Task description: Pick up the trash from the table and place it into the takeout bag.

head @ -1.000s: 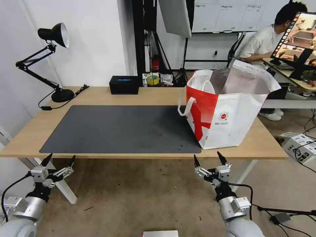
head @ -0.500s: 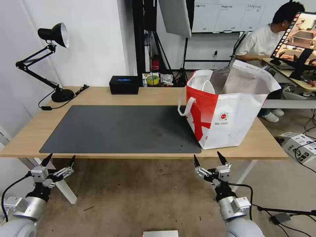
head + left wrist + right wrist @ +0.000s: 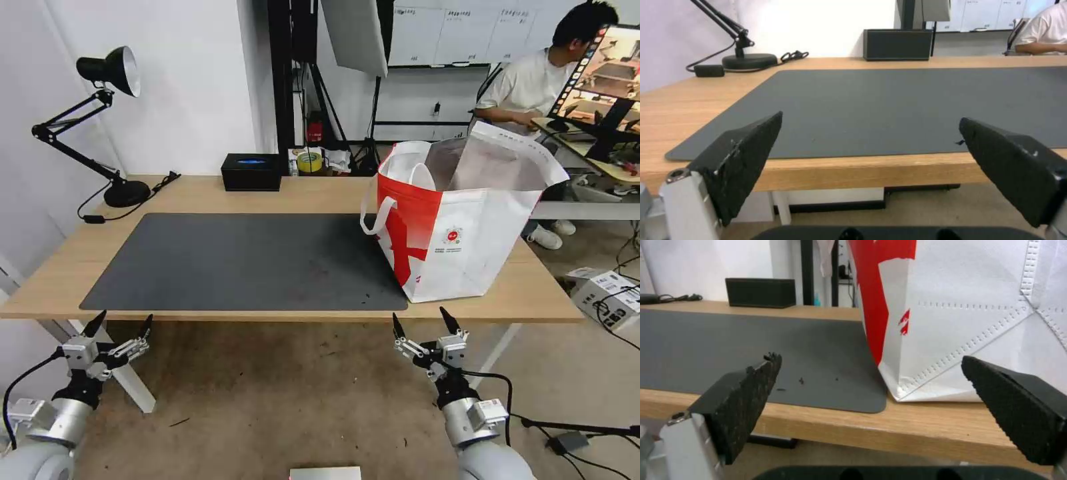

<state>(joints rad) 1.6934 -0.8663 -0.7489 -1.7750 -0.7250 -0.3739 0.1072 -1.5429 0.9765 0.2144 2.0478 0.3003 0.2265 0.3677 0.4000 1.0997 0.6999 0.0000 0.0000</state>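
The red-and-white takeout bag (image 3: 460, 220) stands upright and open on the right end of the wooden table (image 3: 200, 193), its silver lining showing; it also rises close ahead in the right wrist view (image 3: 960, 316). The trash is out of view; the dark grey mat (image 3: 247, 260) carries just a few small crumbs (image 3: 801, 381). My left gripper (image 3: 119, 323) hangs open below the table's front left edge, nothing between its fingers. Held low in front of the bag, below the table's front edge, my right gripper (image 3: 423, 323) is open and empty too.
A black desk lamp (image 3: 107, 120) with its cord stands at the table's back left. A black tissue box (image 3: 252, 172) sits at the back middle. A person sits at another desk behind the bag. Boxes and cables lie on the floor at right.
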